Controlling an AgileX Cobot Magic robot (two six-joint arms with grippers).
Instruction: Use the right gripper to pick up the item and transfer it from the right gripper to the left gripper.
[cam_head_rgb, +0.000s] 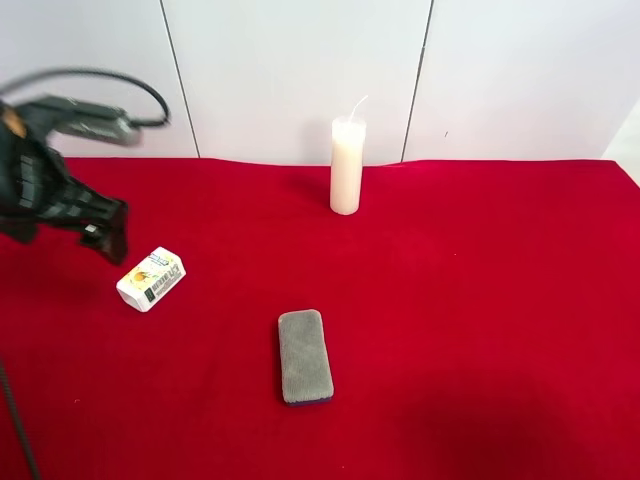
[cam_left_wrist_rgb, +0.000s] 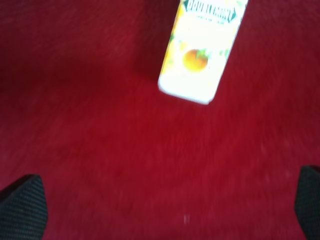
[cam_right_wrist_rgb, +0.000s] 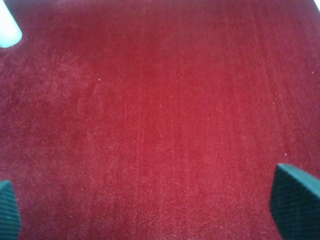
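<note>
Three things lie on the red cloth: a white gum box with an orange print (cam_head_rgb: 151, 279), a grey sponge block (cam_head_rgb: 304, 356) and an upright white candle (cam_head_rgb: 347, 165). The arm at the exterior high view's left is the left arm. Its gripper (cam_head_rgb: 108, 236) hovers just left of the gum box, blurred. In the left wrist view the gripper (cam_left_wrist_rgb: 165, 202) is open and empty, with the gum box (cam_left_wrist_rgb: 200, 52) ahead of it. The right gripper (cam_right_wrist_rgb: 152, 205) is open and empty over bare cloth, with the candle's base (cam_right_wrist_rgb: 7, 30) at the frame corner. The right arm is out of the exterior high view.
A white panelled wall (cam_head_rgb: 300, 70) runs behind the table's far edge. The red cloth (cam_head_rgb: 480, 300) covers the whole table. A black cable (cam_head_rgb: 100, 78) loops above the left arm.
</note>
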